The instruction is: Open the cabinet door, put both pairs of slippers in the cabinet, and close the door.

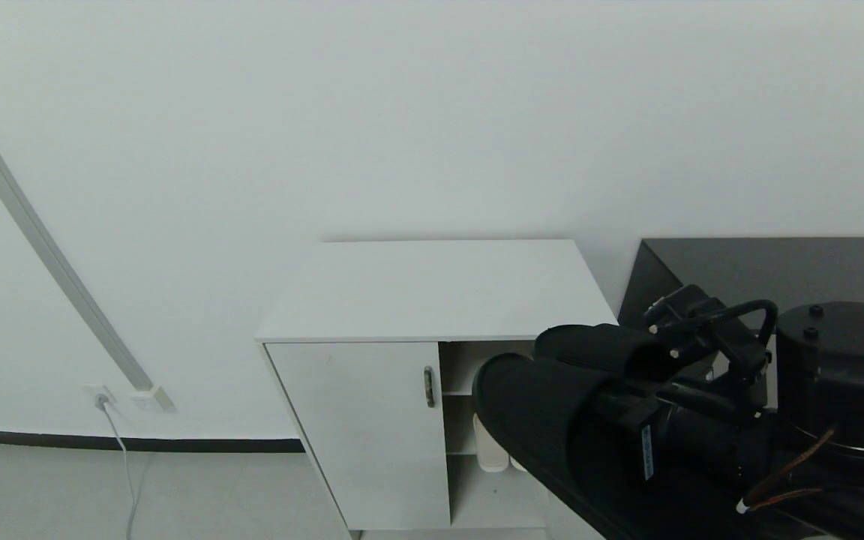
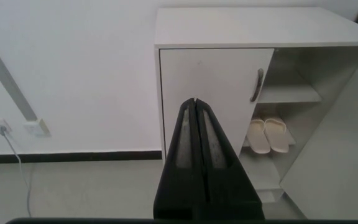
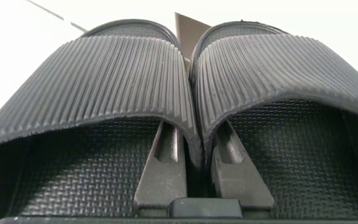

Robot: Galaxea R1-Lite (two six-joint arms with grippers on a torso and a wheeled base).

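A white cabinet (image 1: 432,292) (image 2: 247,25) stands against the wall. Its left door (image 1: 361,427) is closed and its right door (image 2: 337,162) is swung open. A pair of white slippers (image 2: 270,134) (image 1: 492,457) lies on a shelf inside the open half. My right gripper (image 3: 194,149) is shut on a pair of black ribbed slippers (image 1: 544,405) (image 3: 123,81), pinching their adjoining sides. It holds them in the air in front of the open compartment, to its right. My left gripper (image 2: 195,106) is shut and empty, pointing at the closed door from some distance.
A wall socket with a hanging cable (image 1: 102,397) sits low on the wall left of the cabinet, below a slanted grey conduit (image 1: 34,225). A dark surface (image 1: 777,262) adjoins the cabinet's right side. Bare floor (image 2: 73,186) lies before the cabinet.
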